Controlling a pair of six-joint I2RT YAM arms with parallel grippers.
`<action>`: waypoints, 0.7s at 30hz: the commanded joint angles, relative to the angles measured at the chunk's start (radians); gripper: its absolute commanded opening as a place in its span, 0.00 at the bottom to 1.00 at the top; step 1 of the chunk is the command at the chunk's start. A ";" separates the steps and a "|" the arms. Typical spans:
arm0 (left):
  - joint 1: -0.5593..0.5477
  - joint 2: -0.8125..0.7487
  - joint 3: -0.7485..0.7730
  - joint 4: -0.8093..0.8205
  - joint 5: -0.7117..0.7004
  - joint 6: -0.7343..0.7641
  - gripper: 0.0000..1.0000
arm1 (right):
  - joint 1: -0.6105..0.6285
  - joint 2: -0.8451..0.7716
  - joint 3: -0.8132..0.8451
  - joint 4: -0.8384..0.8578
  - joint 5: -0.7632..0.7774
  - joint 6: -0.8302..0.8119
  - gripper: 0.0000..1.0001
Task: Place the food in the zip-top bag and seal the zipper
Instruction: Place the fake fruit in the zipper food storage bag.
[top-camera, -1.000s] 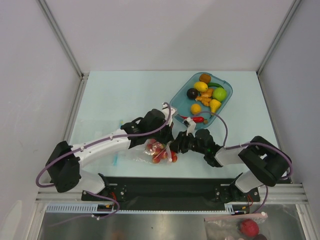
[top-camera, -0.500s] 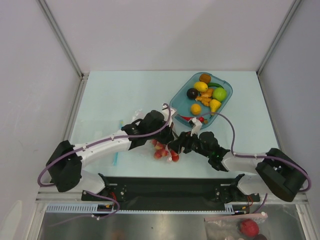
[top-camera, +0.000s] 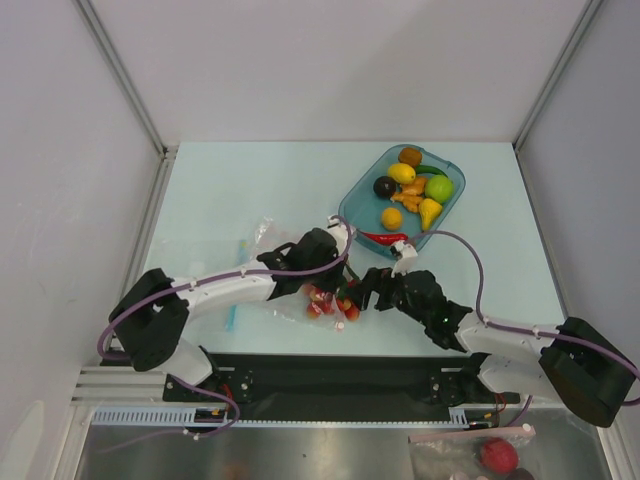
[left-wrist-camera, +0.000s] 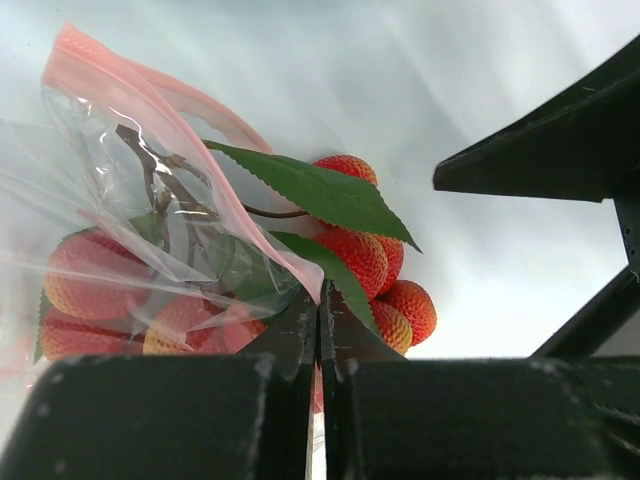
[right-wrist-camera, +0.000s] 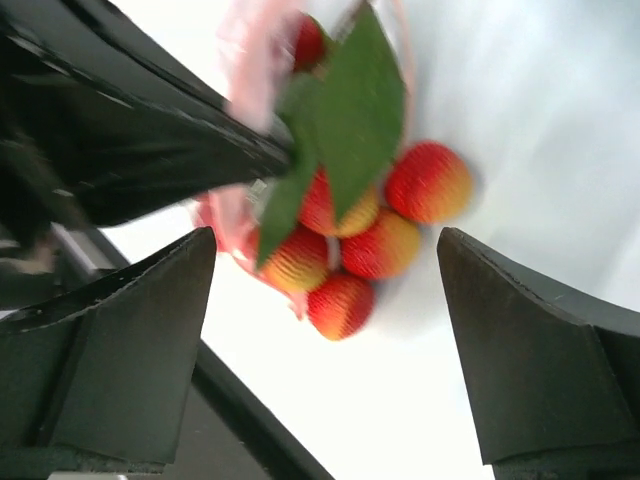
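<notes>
The clear zip-top bag (top-camera: 268, 240) lies crumpled by the table's near edge. My left gripper (left-wrist-camera: 320, 300) is shut on its mouth edge, pinching the pink zipper (left-wrist-camera: 150, 85). In the top view the left gripper (top-camera: 325, 275) sits just above the cluster of little red balls (top-camera: 335, 305). The cluster (left-wrist-camera: 360, 255), with green leaves, lies half inside the bag's mouth and half out. My right gripper (right-wrist-camera: 325, 240) is open wide, its fingers either side of the cluster (right-wrist-camera: 345, 265) without touching it; from above the right gripper (top-camera: 362, 293) is just right of it.
The teal tray (top-camera: 452, 205) at the back right holds a lemon (top-camera: 402, 172), a dark plum (top-camera: 384, 186), a green fruit (top-camera: 438, 188) and orange pieces. A red chili (top-camera: 385, 238) lies at its near rim. Another clear bag, flat, with a light-blue zipper (top-camera: 232, 318), lies left of the bag.
My right gripper has opened wide and let go of the red cluster. The bag has spread out toward the upper left, and the left gripper has shifted slightly right, still shut.
</notes>
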 joint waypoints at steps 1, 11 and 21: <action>0.004 -0.032 -0.017 0.027 -0.044 0.022 0.00 | 0.015 -0.005 -0.011 -0.052 0.097 -0.009 0.96; 0.004 -0.029 -0.030 0.058 -0.024 0.023 0.00 | 0.018 0.127 -0.041 0.063 0.074 0.093 0.67; -0.006 0.010 -0.005 0.058 0.029 0.050 0.00 | 0.020 0.300 0.015 0.221 0.029 0.123 0.47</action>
